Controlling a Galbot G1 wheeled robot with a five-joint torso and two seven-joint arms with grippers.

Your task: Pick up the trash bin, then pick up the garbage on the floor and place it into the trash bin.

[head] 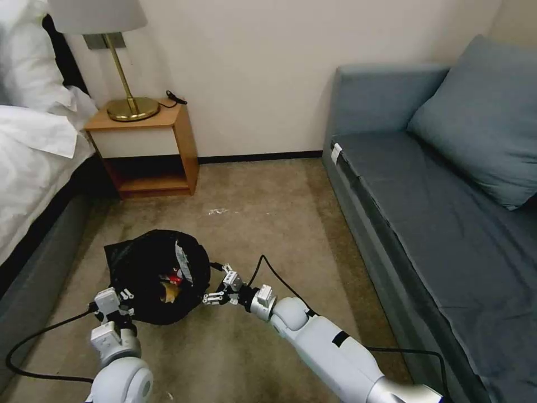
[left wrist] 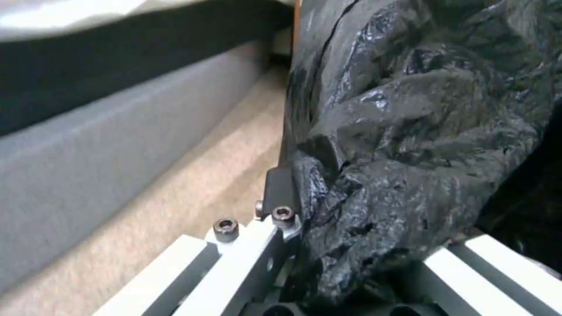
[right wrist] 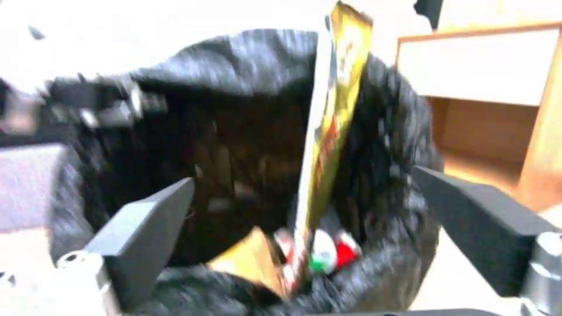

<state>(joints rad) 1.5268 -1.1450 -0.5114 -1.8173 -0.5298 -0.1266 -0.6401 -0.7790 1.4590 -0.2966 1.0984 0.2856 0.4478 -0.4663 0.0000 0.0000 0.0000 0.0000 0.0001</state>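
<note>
In the head view the trash bin [head: 154,274], lined with a black bag, stands on the carpet [head: 251,224] in front of the nightstand [head: 148,148], the left gripper [head: 114,305] clamped on its near rim and the right gripper [head: 218,291] just beside its other edge. The left wrist view shows a dark finger [left wrist: 280,189] pressed against the crinkled black bag [left wrist: 410,145]. In the right wrist view the right gripper [right wrist: 304,228] is spread wide and empty at the bin's mouth, where a gold snack wrapper [right wrist: 331,123] stands upright, its print unreadable, above red-and-white [right wrist: 340,254] and brown paper [right wrist: 249,259] pieces.
</note>
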